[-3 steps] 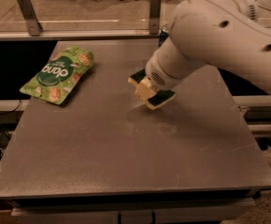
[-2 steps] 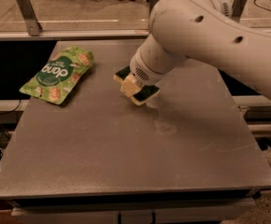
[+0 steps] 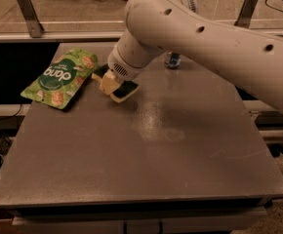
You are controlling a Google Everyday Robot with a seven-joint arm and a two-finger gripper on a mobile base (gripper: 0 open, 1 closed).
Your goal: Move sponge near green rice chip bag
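The green rice chip bag [image 3: 59, 78] lies flat at the table's far left, bright green with white "dang" lettering. The sponge [image 3: 117, 87], dark green over pale yellow foam, is held tilted just right of the bag, close above the table. My gripper [image 3: 110, 83] is shut on the sponge; the arm's white wrist covers most of the fingers and the sponge's middle. A narrow gap shows between sponge and bag.
The big white arm [image 3: 200, 43] reaches in from the right over the far half of the grey table [image 3: 151, 150]. A blue drink can [image 3: 172, 60] stands at the back, partly hidden behind the arm. Metal rails run behind the table.
The gripper has carried the sponge left across the table, from the middle right to just beside the green bag. The bag has not moved.
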